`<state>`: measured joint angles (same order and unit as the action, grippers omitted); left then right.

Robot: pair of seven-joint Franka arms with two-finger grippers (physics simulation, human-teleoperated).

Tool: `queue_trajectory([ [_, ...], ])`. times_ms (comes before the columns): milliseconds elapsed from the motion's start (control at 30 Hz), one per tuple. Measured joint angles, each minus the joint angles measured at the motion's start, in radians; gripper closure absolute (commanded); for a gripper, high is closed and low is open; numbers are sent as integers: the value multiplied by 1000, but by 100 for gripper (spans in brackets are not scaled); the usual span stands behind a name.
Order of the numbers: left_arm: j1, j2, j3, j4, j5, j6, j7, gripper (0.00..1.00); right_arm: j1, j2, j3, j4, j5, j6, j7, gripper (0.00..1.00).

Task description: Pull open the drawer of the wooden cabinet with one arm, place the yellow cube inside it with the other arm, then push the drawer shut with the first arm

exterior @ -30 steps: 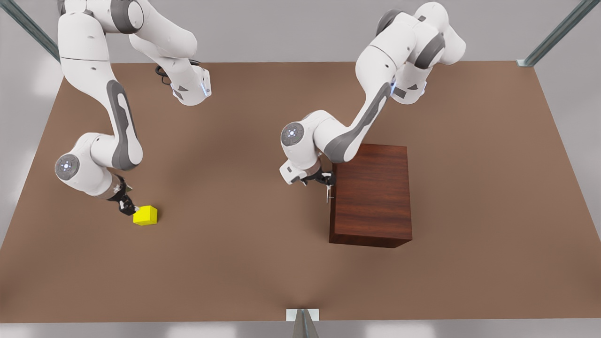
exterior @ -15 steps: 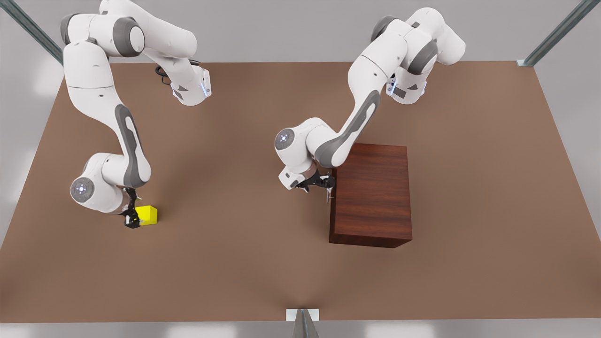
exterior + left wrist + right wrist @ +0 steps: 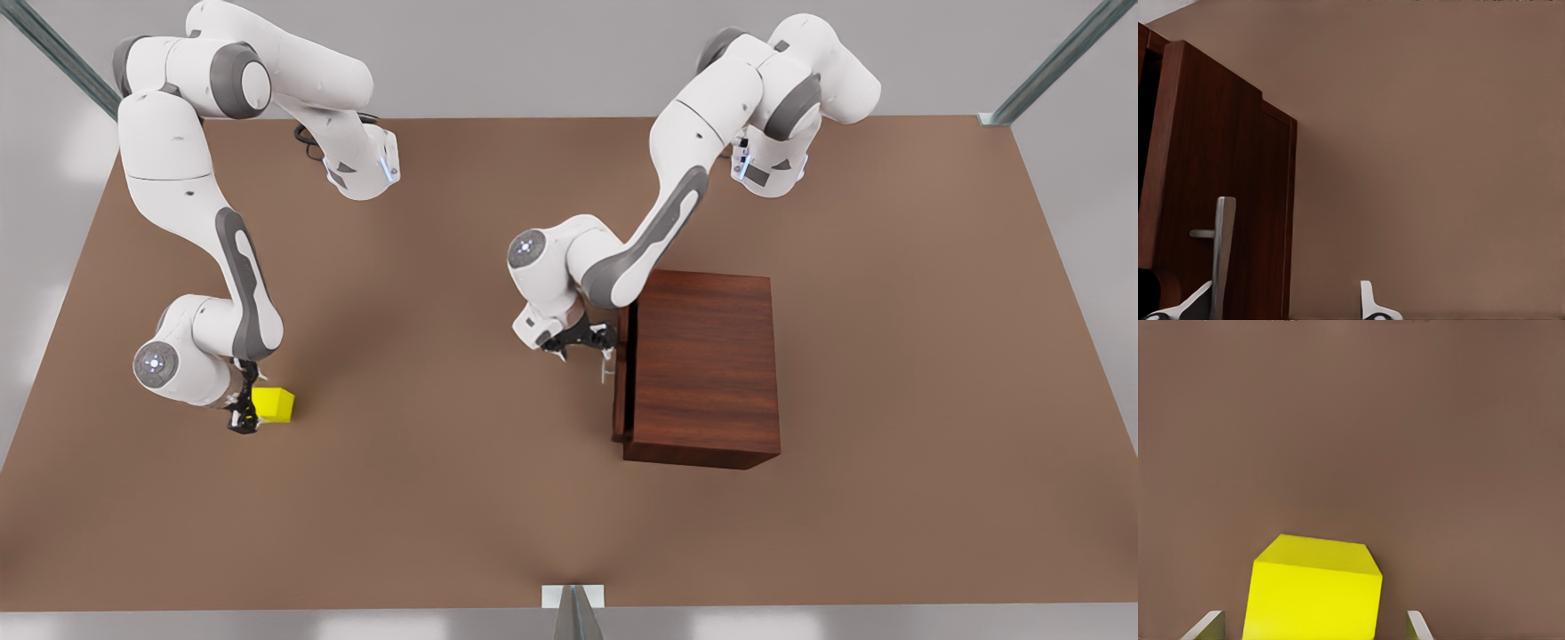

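Observation:
The wooden cabinet (image 3: 707, 364) stands on the table at the front view's right. Its drawer (image 3: 620, 382) is out by a narrow gap on the side facing the front view's left. My left gripper (image 3: 594, 342) is at the silver handle (image 3: 607, 366). In the left wrist view the handle (image 3: 1223, 247) lies just inside one finger (image 3: 1201, 303), and the left gripper (image 3: 1286, 303) is open. The yellow cube (image 3: 273, 404) rests on the table at the front view's left. My right gripper (image 3: 242, 418) is low at it, open, with the cube (image 3: 1315, 597) between the spread fingers (image 3: 1415, 627).
The brown table (image 3: 444, 489) stretches wide between the cube and the cabinet. Metal frame struts (image 3: 1049, 62) stand at the far corners, and a bracket (image 3: 573, 600) sits at the near edge.
The drawer has slid out a little toward the front view's left, with the left gripper moving the same way. The right gripper has come down beside the cube, which shifted slightly.

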<state>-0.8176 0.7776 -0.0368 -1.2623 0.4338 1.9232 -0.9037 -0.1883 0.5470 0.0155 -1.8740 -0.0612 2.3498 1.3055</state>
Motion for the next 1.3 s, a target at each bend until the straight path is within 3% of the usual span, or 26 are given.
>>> queue_trajectory([
  [833, -75, 18, 8, 17, 5, 71, -74, 0, -27, 69, 4, 4, -34, 104, 75, 0],
  [1033, -88, 20, 9, 36, 5, 74, -82, 0, -28, 73, 4, 4, -39, 113, 97, 15],
  [1300, -100, 17, 9, 55, 8, 62, -92, 0, -31, 64, 7, 4, -43, 116, 133, 20],
])
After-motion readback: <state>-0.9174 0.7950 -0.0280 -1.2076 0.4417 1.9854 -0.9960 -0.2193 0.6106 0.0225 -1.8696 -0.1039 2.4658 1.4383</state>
